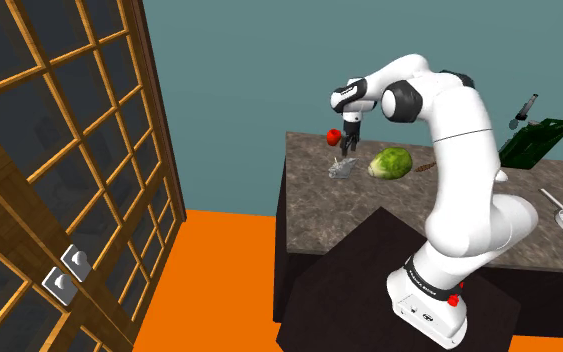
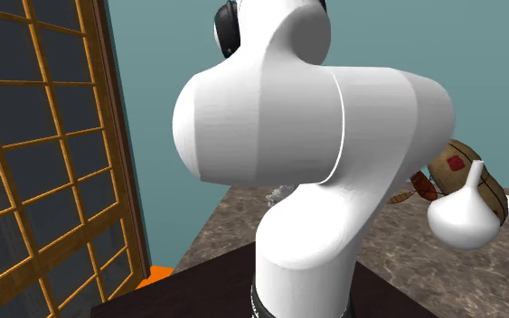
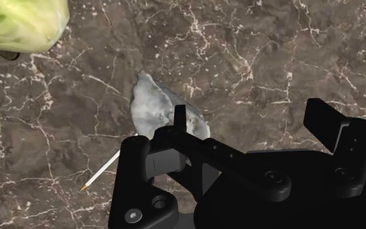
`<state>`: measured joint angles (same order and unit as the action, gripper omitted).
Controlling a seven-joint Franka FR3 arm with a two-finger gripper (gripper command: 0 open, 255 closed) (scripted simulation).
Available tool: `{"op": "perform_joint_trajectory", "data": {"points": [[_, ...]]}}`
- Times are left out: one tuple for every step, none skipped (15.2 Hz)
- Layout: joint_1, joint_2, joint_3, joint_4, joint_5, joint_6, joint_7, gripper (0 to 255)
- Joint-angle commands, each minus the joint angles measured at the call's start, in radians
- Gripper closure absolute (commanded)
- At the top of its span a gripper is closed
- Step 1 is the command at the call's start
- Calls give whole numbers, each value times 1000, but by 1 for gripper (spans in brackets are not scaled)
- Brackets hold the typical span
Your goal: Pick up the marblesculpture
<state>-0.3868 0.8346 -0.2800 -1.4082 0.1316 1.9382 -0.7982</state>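
Two black fingers of the gripper stand wide apart, clasping nothing. The danger, I'd say, is that the grey marblesculpture lies flat on the dark stone counter partly under one finger, not in the gap, so a straight drop could strike it and skid it off. It sits just right of the shoulder view's centre, its long axis slanting across the fingers' line and its far end aimed roughly toward the green cabbage.
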Motion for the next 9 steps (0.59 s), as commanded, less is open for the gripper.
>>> {"op": "perform_joint_trajectory", "data": {"points": [[-35,109,9,144,8,-45,-12,0],[-52,165,14,224,11,-72,-16,0],[-71,226,18,313,13,-105,-19,0],[-92,295,23,419,14,-145,-20,0],[-116,378,28,553,15,-198,-19,0],[-138,455,33,682,15,-251,-15,0],[-140,468,34,693,15,-249,-14,0],[-143,484,35,708,15,-248,-13,0],[-145,500,36,725,16,-248,-11,0]]}}
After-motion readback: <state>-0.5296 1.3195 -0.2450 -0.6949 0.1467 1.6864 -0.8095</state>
